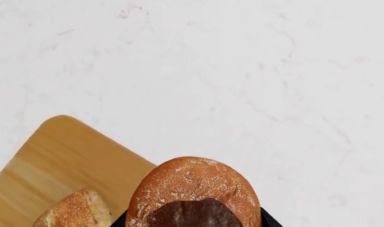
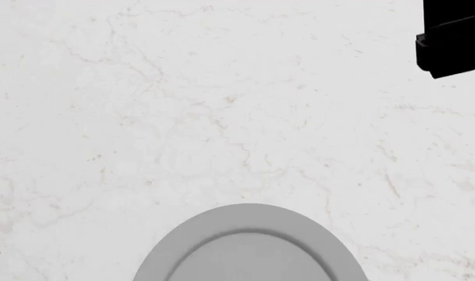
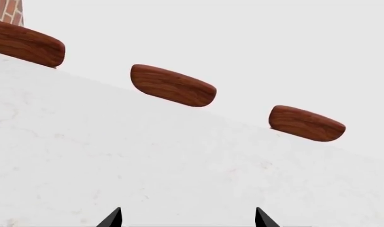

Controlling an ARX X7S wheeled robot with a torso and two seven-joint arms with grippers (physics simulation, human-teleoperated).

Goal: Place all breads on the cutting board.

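Over the white marble counter (image 1: 255,71), the left gripper (image 1: 193,222) carries the rounder reddish-brown roll (image 1: 193,189), its jaws closed around it, just beside the edge of the wooden cutting board (image 1: 59,161) and not yet over it. A speckled roll (image 1: 75,210) already rests on that board, so I'd say one bread is done and this one is nearly there. The right gripper (image 3: 188,218) hangs empty, fingertips spread apart. A grey plate (image 2: 249,246) sits bare below the head camera.
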